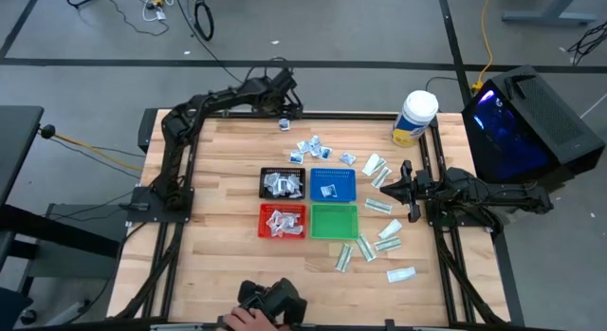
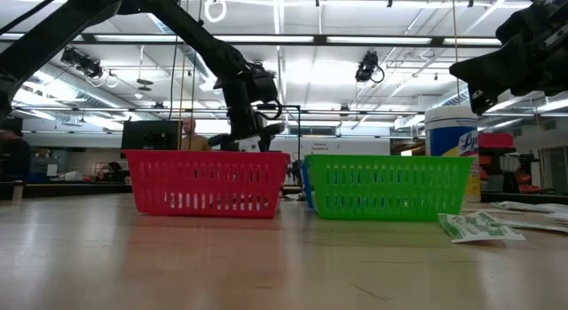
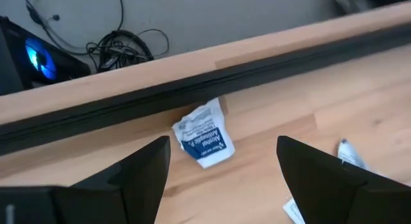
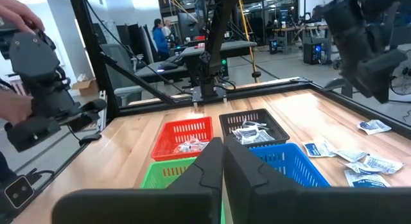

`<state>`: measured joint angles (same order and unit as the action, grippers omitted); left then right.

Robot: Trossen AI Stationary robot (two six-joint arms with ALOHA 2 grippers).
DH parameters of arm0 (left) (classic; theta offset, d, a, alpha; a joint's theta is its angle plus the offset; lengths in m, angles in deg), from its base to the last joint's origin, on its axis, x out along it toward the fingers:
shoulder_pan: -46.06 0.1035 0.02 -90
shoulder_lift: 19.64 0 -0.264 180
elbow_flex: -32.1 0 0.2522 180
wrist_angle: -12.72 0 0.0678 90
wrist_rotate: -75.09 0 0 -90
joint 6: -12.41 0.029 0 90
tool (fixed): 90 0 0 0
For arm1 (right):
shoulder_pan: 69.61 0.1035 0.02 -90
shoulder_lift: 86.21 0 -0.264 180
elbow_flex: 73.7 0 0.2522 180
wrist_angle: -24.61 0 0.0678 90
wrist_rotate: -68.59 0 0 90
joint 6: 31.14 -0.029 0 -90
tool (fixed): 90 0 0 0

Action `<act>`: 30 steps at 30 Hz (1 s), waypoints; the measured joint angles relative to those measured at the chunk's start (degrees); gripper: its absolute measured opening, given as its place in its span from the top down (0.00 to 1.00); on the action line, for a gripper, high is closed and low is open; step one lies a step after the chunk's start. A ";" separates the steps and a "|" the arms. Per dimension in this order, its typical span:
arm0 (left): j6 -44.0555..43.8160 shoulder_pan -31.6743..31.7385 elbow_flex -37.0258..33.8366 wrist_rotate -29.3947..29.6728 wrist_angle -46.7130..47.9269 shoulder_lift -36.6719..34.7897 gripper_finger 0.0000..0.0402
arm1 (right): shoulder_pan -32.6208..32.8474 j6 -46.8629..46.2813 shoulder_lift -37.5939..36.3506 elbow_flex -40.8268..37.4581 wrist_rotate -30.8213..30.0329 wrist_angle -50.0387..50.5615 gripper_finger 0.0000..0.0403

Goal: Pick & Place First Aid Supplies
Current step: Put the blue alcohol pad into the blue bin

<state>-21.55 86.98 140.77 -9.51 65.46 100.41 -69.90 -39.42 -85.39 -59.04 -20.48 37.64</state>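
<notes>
— Where is the left gripper?
— At the far edge of the table, above a lone squarish white packet with bluish print. Its fingers are spread wide, one on each side of the packet, holding nothing. The packet lies flat just beside the dark rail, one corner turned toward that rail.

— And the right gripper?
— Above the table's right side, fingers pressed together, empty, pointing toward the trays.

— The other supplies?
— A loose cluster of squarish packets lies beyond the blue tray. The long green-and-white packets are scattered right of the green tray, their long axes running every which way; one near the front lies almost crosswise. More packets sit in the black tray and red tray, and one in the blue tray.

— Anything else?
— A white jar stands at the far right corner. A person's hand rests at the near edge.
</notes>
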 joint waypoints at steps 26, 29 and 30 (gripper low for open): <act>-4.43 -2.87 -4.65 7.85 -7.77 1.08 0.27 | -0.01 -0.01 0.00 -0.01 0.00 0.00 0.96; -4.43 -2.91 -4.70 7.75 -7.57 2.36 0.27 | -0.01 0.01 0.01 -0.01 0.02 -0.02 0.96; -4.39 -2.97 -4.72 8.27 -7.42 2.80 0.27 | 0.01 -0.01 0.01 0.00 -0.13 0.00 0.96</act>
<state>-25.94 84.01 136.05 -1.23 58.04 103.21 -69.89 -39.43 -85.39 -59.05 -20.61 37.64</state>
